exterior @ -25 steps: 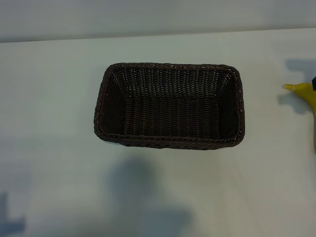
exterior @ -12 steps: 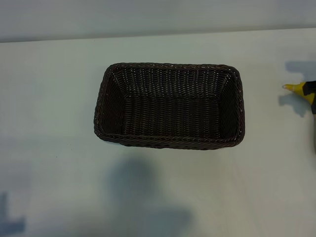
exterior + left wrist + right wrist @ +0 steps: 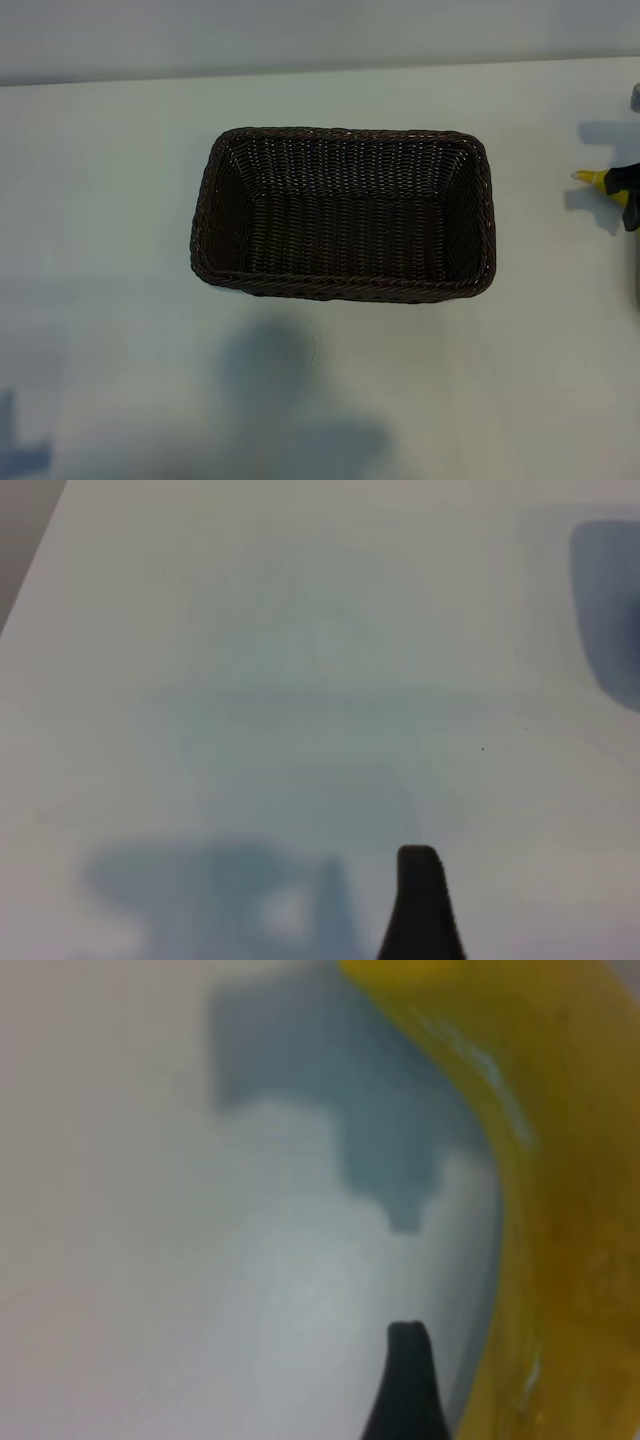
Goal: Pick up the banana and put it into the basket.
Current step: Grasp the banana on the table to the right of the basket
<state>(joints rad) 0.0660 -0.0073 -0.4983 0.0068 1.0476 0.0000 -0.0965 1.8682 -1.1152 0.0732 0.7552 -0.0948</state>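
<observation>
Centrally, exterior view: rectangular dark brown woven wicker basket on white table; curved bright-yellow banana at far right edge. Left wrist view: left gripper released, over bare table. Right wrist view: right gripper released beside banana.

A plain white table fills nearly the whole exterior view, its matte surface crossed by soft grey shadows near the front edge; behind its far edge runs a band of pale grey wall; the wrist views show the same white tabletop, shadowed.
</observation>
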